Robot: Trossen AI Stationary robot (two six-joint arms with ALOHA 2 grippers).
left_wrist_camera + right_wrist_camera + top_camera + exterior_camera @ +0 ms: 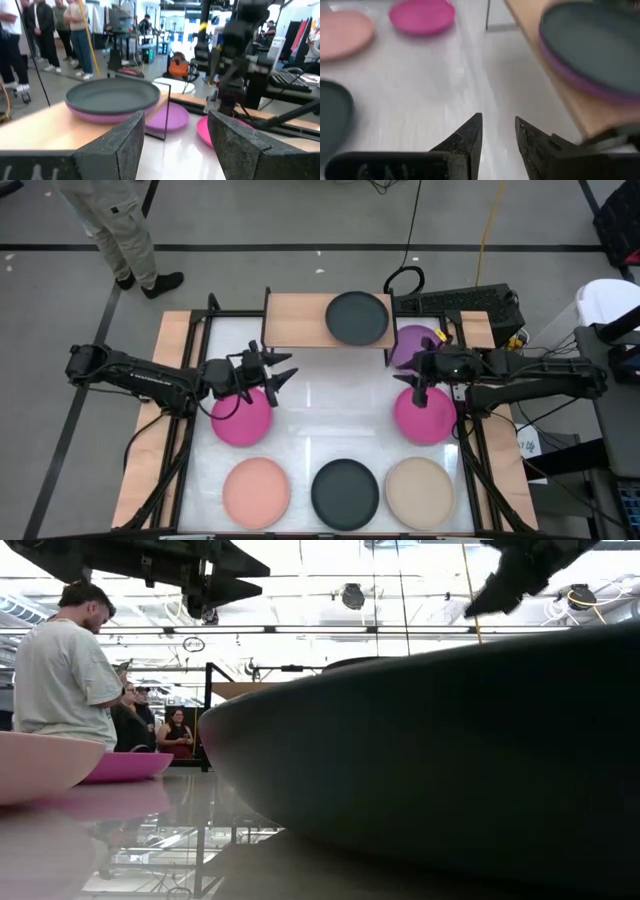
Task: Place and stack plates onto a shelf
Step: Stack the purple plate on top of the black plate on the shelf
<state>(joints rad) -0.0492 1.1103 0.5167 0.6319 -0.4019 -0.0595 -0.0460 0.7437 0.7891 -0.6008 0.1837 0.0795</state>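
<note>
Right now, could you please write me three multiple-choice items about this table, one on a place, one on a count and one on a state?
1. Where does the shelf stand?
A. far edge of the table
B. near edge
C. on the floor

2. How many plates lie in the near row?
A. two
B. three
C. five

3. What does the left gripper hold?
A. a plate
B. a cable
C. nothing

Answers:
1 A: the high view shows it at the table's far edge.
2 B: the salmon plate, dark grey plate and beige plate lie there.
3 C: its fingers stand apart with nothing between them.
</note>
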